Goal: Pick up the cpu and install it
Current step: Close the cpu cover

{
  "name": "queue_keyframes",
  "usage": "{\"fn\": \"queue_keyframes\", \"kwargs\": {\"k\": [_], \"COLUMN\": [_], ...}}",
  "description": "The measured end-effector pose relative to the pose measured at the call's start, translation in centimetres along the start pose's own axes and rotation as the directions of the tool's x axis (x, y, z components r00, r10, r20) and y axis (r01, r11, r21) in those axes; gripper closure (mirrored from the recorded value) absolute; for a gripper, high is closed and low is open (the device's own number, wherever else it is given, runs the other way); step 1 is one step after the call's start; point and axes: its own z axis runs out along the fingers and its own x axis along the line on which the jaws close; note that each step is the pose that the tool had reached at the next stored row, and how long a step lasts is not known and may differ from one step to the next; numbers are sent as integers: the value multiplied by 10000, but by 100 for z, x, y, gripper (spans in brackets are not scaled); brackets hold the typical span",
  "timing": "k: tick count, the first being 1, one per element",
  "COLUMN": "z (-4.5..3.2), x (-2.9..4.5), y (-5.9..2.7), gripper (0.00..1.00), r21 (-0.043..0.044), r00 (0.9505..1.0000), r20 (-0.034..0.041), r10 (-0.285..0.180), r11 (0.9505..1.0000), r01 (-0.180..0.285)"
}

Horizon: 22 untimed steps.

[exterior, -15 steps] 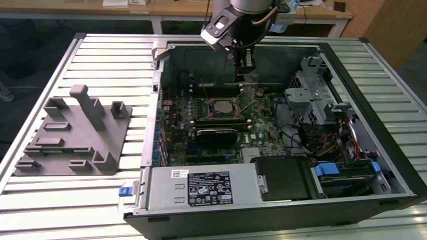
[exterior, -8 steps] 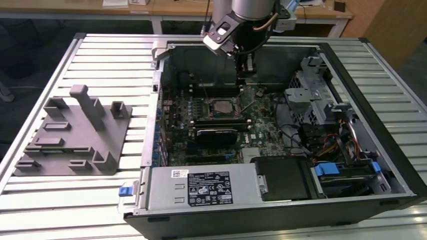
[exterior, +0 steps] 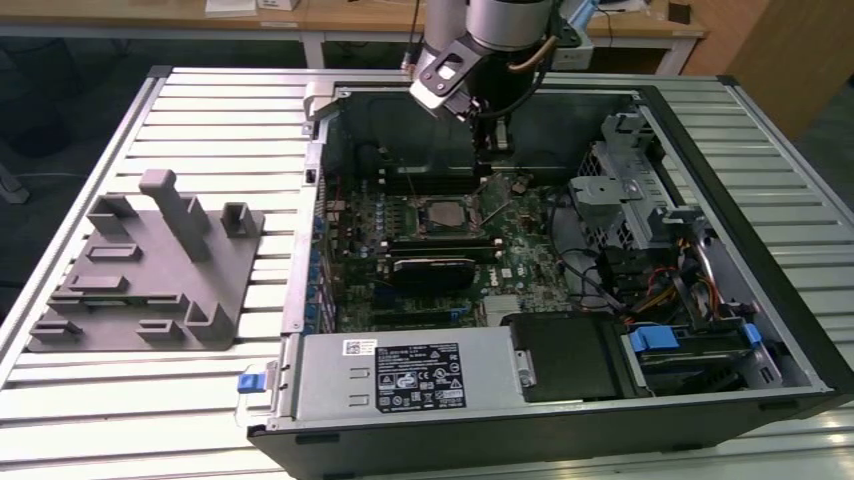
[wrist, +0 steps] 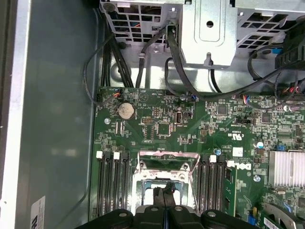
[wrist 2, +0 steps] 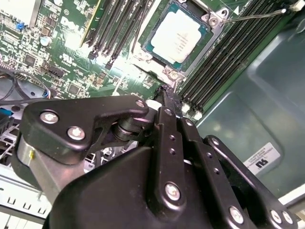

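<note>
The cpu (exterior: pixel 441 212) lies flat in the motherboard socket inside the open computer case. In the second wrist view its silvery top (wrist 2: pixel 177 40) sits level inside the socket, with the thin metal lever (wrist 2: pixel 252 16) swung out beside it. My gripper (exterior: pixel 497 158) hangs just above the board, behind the socket in the exterior view. Its black fingers are pressed together with nothing between them, and in both wrist views the gripper (wrist 2: pixel 166 90) (wrist: pixel 165 193) is a little above the socket. The socket's metal frame (wrist: pixel 167 160) stands raised.
A grey fixture (exterior: pixel 147 270) stands on the slatted table at the exterior view's left. Memory slots (wrist 2: pixel 224 52) flank the socket. A drive cage (exterior: pixel 627 190) with cables and a power supply (exterior: pixel 400 375) crowd the case. A heatsink (wrist: pixel 286 167) sits near the socket.
</note>
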Motion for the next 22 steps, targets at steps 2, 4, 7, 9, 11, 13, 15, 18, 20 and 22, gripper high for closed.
{"fn": "queue_keyframes", "kwargs": {"k": [2,4,7,9,11,13,15,18,20,22], "z": [22,44,64,70,77,83,88,95,101,109], "x": [0,0,5,7,8,11,13,17,20,24], "y": [11,27,70,112,161,214,270,356,415,472], "gripper": [89,89,89,89,89,89,89,89,89,89], "r21": [0,1,1,0,2,3,4,7,9,12], "r00": [10000,10000,10000,10000,10000,10000,10000,10000,10000,10000], "r20": [-1,1,2,1,1,2,3,6,6,7], "r10": [1,0,0,1,1,0,0,1,0,0], "r11": [10000,10000,10000,10000,10000,10000,10000,10000,10000,10000], "r01": [-1,0,0,-1,-1,0,0,-1,0,0]}}
